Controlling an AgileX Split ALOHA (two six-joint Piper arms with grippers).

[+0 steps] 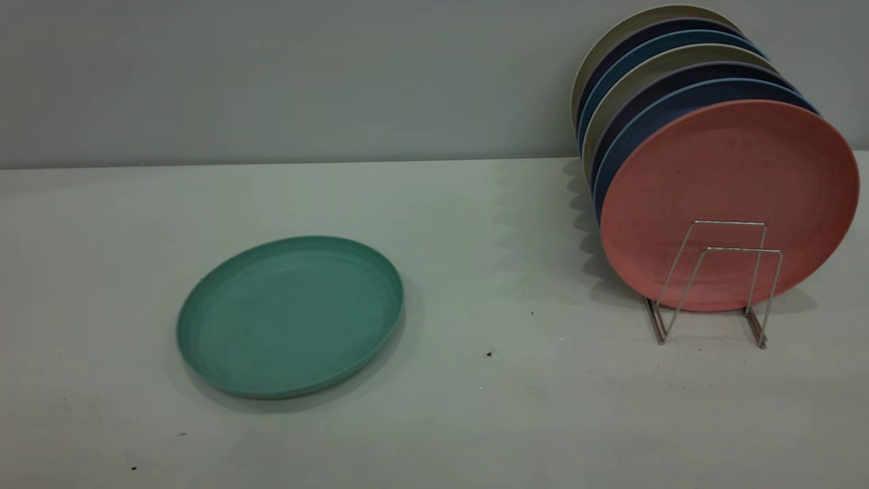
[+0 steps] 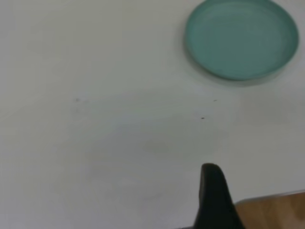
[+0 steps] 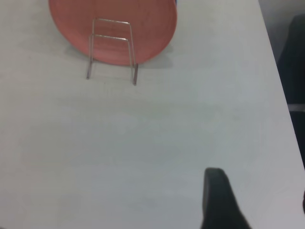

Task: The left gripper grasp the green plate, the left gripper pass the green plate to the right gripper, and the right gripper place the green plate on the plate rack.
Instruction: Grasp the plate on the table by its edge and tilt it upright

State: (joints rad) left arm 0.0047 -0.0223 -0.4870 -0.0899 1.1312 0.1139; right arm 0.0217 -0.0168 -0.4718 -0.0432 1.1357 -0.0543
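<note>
The green plate point(image 1: 290, 316) lies flat on the white table, left of centre; it also shows in the left wrist view point(image 2: 242, 38). The plate rack point(image 1: 719, 278) stands at the right, its two front wire loops empty; it also shows in the right wrist view point(image 3: 112, 47). Neither gripper shows in the exterior view. The left gripper point(image 2: 259, 191) is open and empty, well short of the green plate, with one black finger point(image 2: 212, 195) showing. The right gripper point(image 3: 259, 191) is open and empty, well short of the rack, with one finger point(image 3: 217, 200) showing.
A salmon-pink plate point(image 1: 730, 197) stands upright in the rack, with several blue, purple and beige plates point(image 1: 669, 75) behind it. A wall runs along the table's back. The table's edge point(image 2: 276, 210) is near the left gripper. A dark object point(image 3: 295, 71) stands beyond the table's side edge.
</note>
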